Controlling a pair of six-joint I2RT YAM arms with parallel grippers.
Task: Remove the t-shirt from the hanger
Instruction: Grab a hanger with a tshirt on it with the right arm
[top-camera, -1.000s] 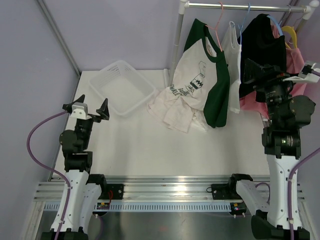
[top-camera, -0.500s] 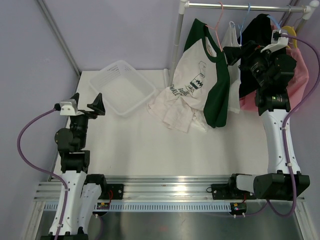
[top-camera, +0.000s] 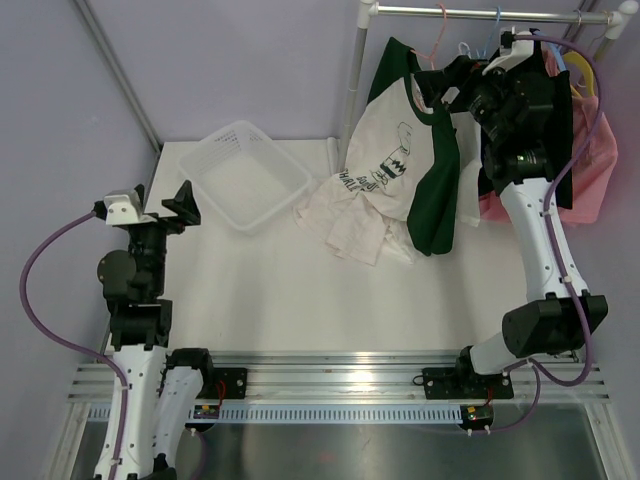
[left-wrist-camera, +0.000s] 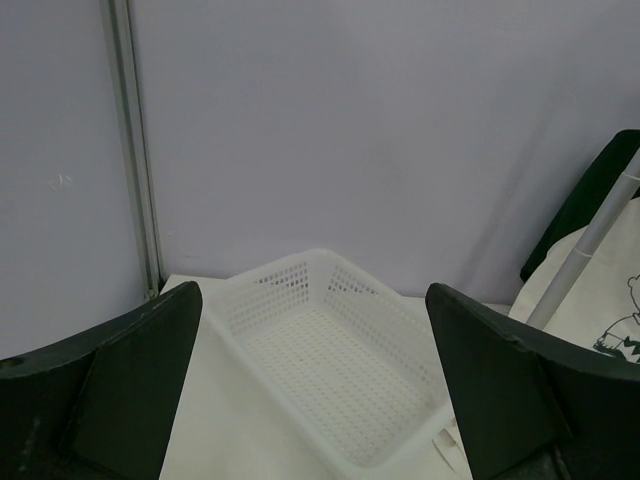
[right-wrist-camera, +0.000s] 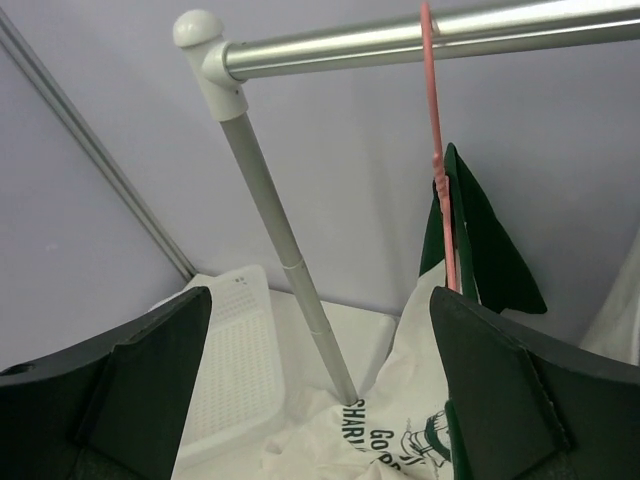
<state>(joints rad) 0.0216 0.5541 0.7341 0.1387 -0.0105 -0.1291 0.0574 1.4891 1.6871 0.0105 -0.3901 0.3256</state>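
Although both arms are up, neither has hold of anything. The t-shirt (top-camera: 395, 165) is on its hanger (top-camera: 437, 48), a thin pink wire hooked over the rail (top-camera: 470, 13) near the rail's left end. The shirt is soft cream cloth with dark green sleeves and collar and a dark cartoon print on the chest. It hangs skewed, one green sleeve dropping straight below the rail, and its hem lies crumpled in folds on the table (top-camera: 300, 290) under the rail.

The rail is a smooth silver tube capped by a rounded white joint. A white post (top-camera: 355, 75) runs down from that joint, just left of the shirt. The right gripper (top-camera: 437, 85) is raised just under the rail beside the hanger's neck, its matte black fingers spread wide. From the right wrist view the pink wire and green collar stand just inside the right-hand finger, and whether they touch I cannot tell. More clothes crowd the rail to the right: a white vest (top-camera: 468, 150), something black (top-camera: 560, 90) and something pink (top-camera: 590, 170).

Well left of the rail and high above the table, the left gripper (top-camera: 162, 198) is spread wide too, holding nothing. It points at a white plastic basket (top-camera: 248, 175) with perforated walls and rounded corners. Bare white tabletop lies in front of the rail.
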